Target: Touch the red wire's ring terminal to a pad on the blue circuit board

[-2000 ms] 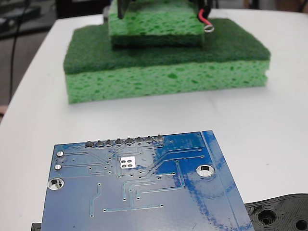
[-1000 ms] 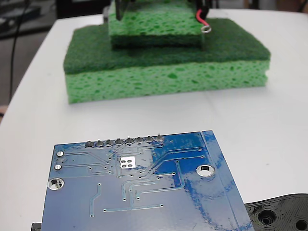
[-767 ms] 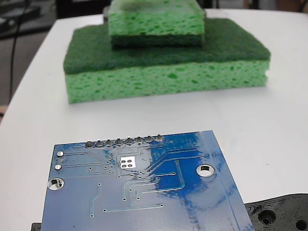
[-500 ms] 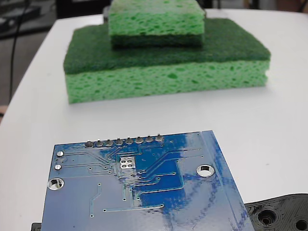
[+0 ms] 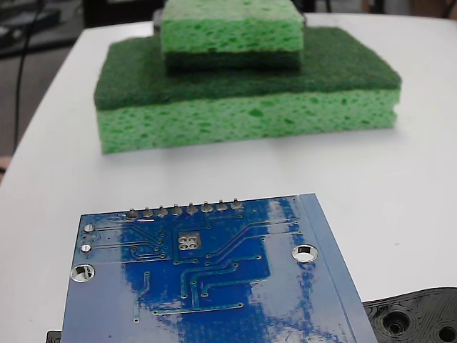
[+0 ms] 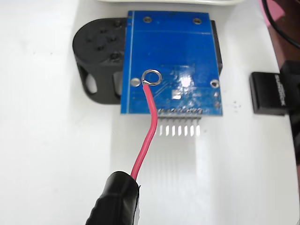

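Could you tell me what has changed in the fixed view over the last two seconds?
The red wire and its ring, earlier seen at the top above the sponges, have left the fixed view; the wrist view now shows the ring over the blue board. The reflections on the board have shifted. Sponges, board and table have not moved.

Small green sponge [image 5: 230,32] stacked on large green sponge [image 5: 246,100]; black holed part [image 6: 99,63] on white table [image 5: 400,179].

- No text, number or brand can be read in either view.
- In the wrist view, a black block [image 6: 269,92] near the right edge of the surface [image 6: 47,140] carries pale lettering, too blurred to make out.
- The blue circuit board [image 5: 214,286] shows only traces, no legible markings.
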